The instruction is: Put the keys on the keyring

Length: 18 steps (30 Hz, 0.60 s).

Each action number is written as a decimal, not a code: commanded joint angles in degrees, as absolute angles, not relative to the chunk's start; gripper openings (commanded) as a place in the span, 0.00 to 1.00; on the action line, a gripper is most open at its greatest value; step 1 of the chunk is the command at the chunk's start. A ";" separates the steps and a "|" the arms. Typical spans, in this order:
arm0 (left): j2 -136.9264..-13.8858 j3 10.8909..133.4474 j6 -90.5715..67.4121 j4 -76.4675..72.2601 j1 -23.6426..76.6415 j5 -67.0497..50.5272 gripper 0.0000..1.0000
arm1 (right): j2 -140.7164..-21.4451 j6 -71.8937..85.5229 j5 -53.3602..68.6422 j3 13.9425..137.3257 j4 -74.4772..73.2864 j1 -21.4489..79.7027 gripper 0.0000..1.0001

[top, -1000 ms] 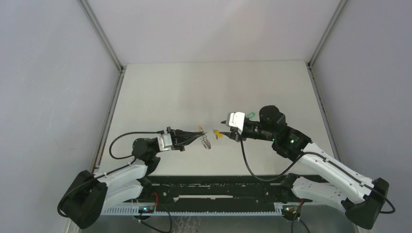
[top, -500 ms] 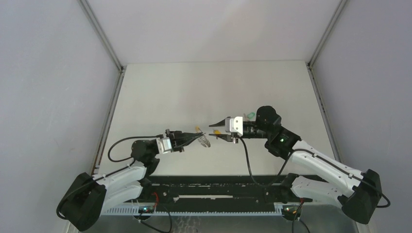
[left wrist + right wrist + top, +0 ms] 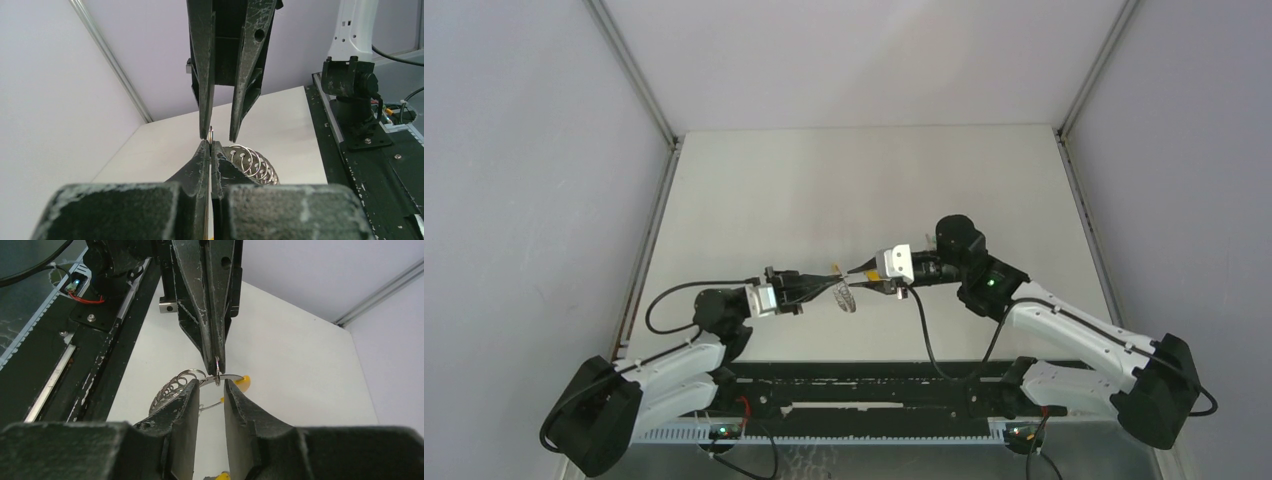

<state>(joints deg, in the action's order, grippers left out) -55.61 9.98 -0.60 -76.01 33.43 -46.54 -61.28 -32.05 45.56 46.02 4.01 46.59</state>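
Left end effector (image 3: 218, 367) pinching keyring (image 3: 243, 384) | right end effector (image 3: 211, 387) spread around it

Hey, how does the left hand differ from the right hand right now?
The left hand is shut, pinching the keyring; the right hand has its fingers apart, straddling the ring's rim without clamping it. In the top view the left hand reaches in from the left, the right hand from the right. Both are dark two-finger hands, meeting tip to tip.

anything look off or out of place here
Nothing stands out. The left tool pinches the keyring, small rings hang from it, and the open right tool straddles it. Nothing looks spilled or damaged.
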 commanded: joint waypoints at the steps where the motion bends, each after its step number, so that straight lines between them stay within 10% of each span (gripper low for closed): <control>1: -54.10 11.33 -1.67 -83.39 34.01 -46.36 0.00 | -62.01 -33.05 47.12 49.05 4.34 46.76 0.24; 18: -54.48 11.78 -2.07 -83.41 34.80 -47.21 0.00 | -63.37 -33.94 48.86 50.98 3.14 46.76 0.08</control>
